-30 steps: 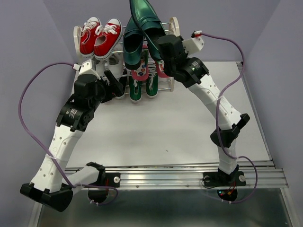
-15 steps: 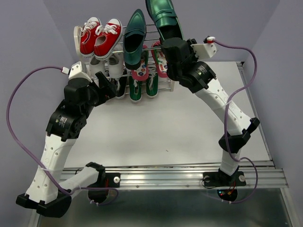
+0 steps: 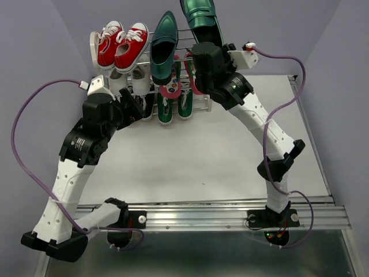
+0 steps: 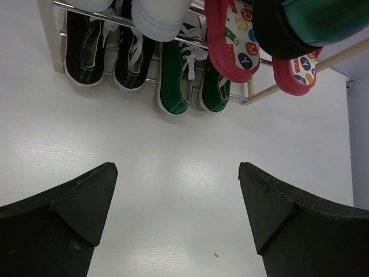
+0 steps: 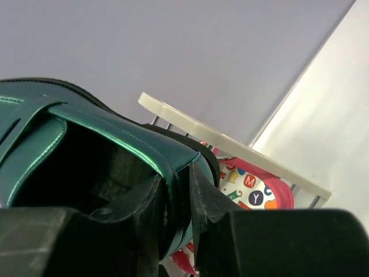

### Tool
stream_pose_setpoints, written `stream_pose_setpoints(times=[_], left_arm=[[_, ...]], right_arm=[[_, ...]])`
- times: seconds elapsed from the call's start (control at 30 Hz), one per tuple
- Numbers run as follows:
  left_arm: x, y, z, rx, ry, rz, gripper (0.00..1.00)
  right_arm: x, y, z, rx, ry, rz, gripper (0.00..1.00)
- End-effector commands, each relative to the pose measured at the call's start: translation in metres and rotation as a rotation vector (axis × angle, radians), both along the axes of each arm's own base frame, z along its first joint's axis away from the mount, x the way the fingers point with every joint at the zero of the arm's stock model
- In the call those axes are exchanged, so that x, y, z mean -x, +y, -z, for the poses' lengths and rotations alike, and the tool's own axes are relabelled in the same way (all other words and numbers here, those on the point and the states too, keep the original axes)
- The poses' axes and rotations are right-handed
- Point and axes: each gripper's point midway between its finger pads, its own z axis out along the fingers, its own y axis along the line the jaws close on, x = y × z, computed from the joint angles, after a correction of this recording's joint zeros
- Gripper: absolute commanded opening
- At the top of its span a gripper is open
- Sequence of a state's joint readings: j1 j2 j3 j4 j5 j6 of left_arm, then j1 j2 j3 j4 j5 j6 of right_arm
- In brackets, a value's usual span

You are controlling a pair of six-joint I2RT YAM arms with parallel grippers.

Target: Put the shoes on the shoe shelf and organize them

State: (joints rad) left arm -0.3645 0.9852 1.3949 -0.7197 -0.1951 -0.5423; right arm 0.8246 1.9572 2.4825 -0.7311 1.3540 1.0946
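The shoe shelf stands at the back of the table. One dark green loafer lies on its top tier. My right gripper is shut on the heel wall of the second loafer and holds it above the top tier's right side. The pink-red flip-flops hang on the middle tier. The green sneakers sit on the bottom tier. My left gripper is open and empty over the table in front of the shelf's left part.
Red sneakers fill the top tier's left half. White sneakers sit on the middle tier and black sneakers on the bottom tier, left. Purple cables loop beside both arms. Bare white table lies in front of the shelf.
My right gripper carried the second loafer from over the first loafer to the right and up. The left arm drew back and left a little from the shelf.
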Motion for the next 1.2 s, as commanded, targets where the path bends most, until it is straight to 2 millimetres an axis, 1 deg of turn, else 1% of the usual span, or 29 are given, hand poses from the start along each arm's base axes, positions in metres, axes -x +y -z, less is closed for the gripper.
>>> stream_pose_setpoints(times=[0.0, 0.03, 0.07, 0.1, 0.27, 0.33, 0.37, 0.43, 0.47, 0.6, 0.63, 0.7, 0.77, 0.8, 0.83, 0.87, 0.9, 0.93, 1.0, 1.03, 1.07, 1.1, 1.13, 1.17], left_arm=[[-0.002, 0.001, -0.008, -0.013, -0.029, 0.004, 0.99], [-0.001, 0.001, -0.008, -0.013, -0.027, 0.006, 0.99], [-0.001, 0.001, -0.007, -0.013, -0.024, 0.005, 0.99], [-0.001, 0.001, -0.006, -0.013, -0.023, 0.005, 0.99], [-0.002, 0.000, -0.003, -0.008, -0.015, 0.005, 0.99], [-0.003, -0.001, -0.001, -0.006, -0.008, 0.001, 0.99], [-0.004, -0.001, 0.001, -0.004, -0.005, 0.000, 0.99], [-0.005, -0.002, 0.002, -0.001, -0.002, 0.002, 0.99], [-0.005, -0.003, 0.003, 0.000, 0.002, 0.004, 0.99], [-0.009, -0.006, 0.006, 0.009, 0.012, 0.005, 0.99], [-0.010, -0.007, 0.008, 0.009, 0.018, 0.007, 0.99], [-0.011, -0.008, 0.008, 0.013, 0.020, 0.011, 0.99], [-0.013, -0.010, 0.007, 0.020, 0.014, 0.015, 0.99], [-0.014, -0.011, 0.006, 0.022, 0.013, 0.016, 0.99], [-0.015, -0.013, 0.006, 0.023, 0.015, 0.022, 0.99], [-0.015, -0.013, 0.004, 0.026, 0.009, 0.024, 0.99], [-0.016, -0.013, 0.005, 0.025, 0.014, 0.025, 0.99], [-0.017, -0.014, 0.005, 0.024, 0.014, 0.027, 0.99], [-0.018, -0.014, 0.005, 0.024, 0.017, 0.027, 0.99], [-0.018, -0.015, 0.005, 0.025, 0.020, 0.030, 0.99], [-0.018, -0.015, 0.005, 0.026, 0.019, 0.030, 0.99], [-0.017, -0.015, 0.005, 0.028, 0.021, 0.031, 0.99], [-0.017, -0.015, 0.006, 0.028, 0.023, 0.030, 0.99], [-0.016, -0.015, 0.006, 0.033, 0.023, 0.028, 0.99]], right_arm=[[0.005, -0.011, -0.036, -0.177, -0.159, 0.060, 0.26], [0.005, -0.010, -0.038, -0.181, -0.163, 0.054, 0.26], [0.000, -0.005, -0.034, -0.169, -0.154, 0.054, 0.29], [0.000, -0.005, -0.034, -0.164, -0.153, 0.054, 0.30], [-0.008, -0.003, -0.029, -0.137, -0.138, 0.062, 0.30], [-0.015, -0.010, -0.025, -0.138, -0.137, 0.078, 0.30], [-0.016, -0.008, -0.023, -0.137, -0.133, 0.070, 0.30], [-0.024, -0.015, -0.022, -0.142, -0.136, 0.075, 0.30], [-0.025, -0.015, -0.021, -0.141, -0.135, 0.080, 0.30], [-0.025, -0.023, -0.022, -0.135, -0.137, 0.113, 0.30], [-0.024, -0.025, -0.024, -0.135, -0.140, 0.122, 0.30], [-0.020, -0.036, -0.028, -0.130, -0.143, 0.154, 0.30], [-0.017, -0.039, -0.029, -0.132, -0.143, 0.153, 0.31], [-0.017, -0.038, -0.028, -0.135, -0.144, 0.144, 0.35], [-0.020, -0.032, -0.028, -0.139, -0.140, 0.106, 0.40], [-0.022, -0.027, -0.028, -0.144, -0.141, 0.083, 0.40], [-0.023, -0.024, -0.028, -0.142, -0.137, 0.061, 0.43], [-0.029, -0.014, -0.027, -0.135, -0.134, 0.020, 0.45], [-0.033, -0.007, -0.030, -0.145, -0.141, -0.014, 0.55], [-0.038, 0.003, -0.026, -0.132, -0.129, -0.057, 0.67], [-0.041, 0.008, -0.026, -0.132, -0.129, -0.081, 0.67], [-0.041, 0.012, -0.027, -0.136, -0.131, -0.104, 0.75], [-0.045, 0.018, -0.024, -0.128, -0.127, -0.122, 0.78], [-0.044, 0.023, -0.026, -0.134, -0.130, -0.161, 0.84]])
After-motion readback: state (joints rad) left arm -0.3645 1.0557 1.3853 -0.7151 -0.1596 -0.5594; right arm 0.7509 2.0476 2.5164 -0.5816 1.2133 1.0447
